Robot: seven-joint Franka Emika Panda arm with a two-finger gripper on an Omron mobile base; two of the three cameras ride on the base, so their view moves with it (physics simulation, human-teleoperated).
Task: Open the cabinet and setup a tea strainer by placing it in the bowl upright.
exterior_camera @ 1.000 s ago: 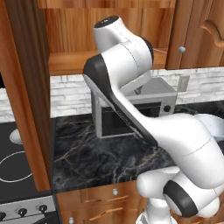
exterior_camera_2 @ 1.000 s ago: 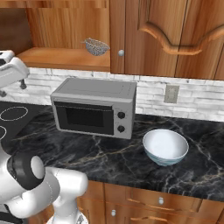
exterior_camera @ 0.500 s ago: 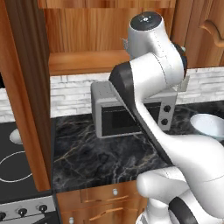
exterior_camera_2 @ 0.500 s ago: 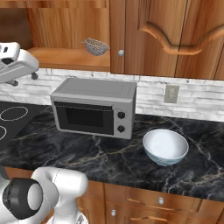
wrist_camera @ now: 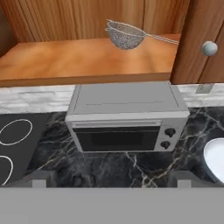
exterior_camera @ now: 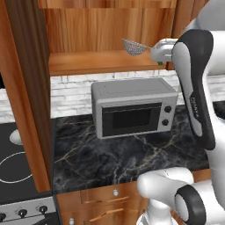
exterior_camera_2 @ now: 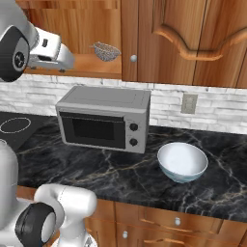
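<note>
Tea strainer (wrist_camera: 126,35) sits on the plain wood shelf (wrist_camera: 87,59) inside the cabinet (exterior_camera: 26,88), its mesh cup toward the back of the shelf and its thin handle running off toward the closed door (wrist_camera: 201,39) with the round silver knob (wrist_camera: 210,48). I see the same strainer (exterior_camera: 134,46) from the left base view near the shelf's right end, and from the right base view (exterior_camera_2: 106,50) just left of that knob. The cabinet's left door stands swung open, showing as a tall reddish-brown panel at the left of the left base view.

My gripper (wrist_camera: 109,180) hangs in front of the open cabinet, well apart from the strainer, and its fingertips (wrist_camera: 39,179) stand wide with nothing between them. From the right base view I see the hand's white body at the upper left, level with the shelf edge.

Below the shelf, the grey microwave (exterior_camera_2: 103,118) stands on the dark marble counter (exterior_camera_2: 116,173). The bowl (exterior_camera_2: 182,161) rests on that counter to the right of the microwave, near it but not touching. The stovetop rings (wrist_camera: 13,133) lie to the microwave's left.
</note>
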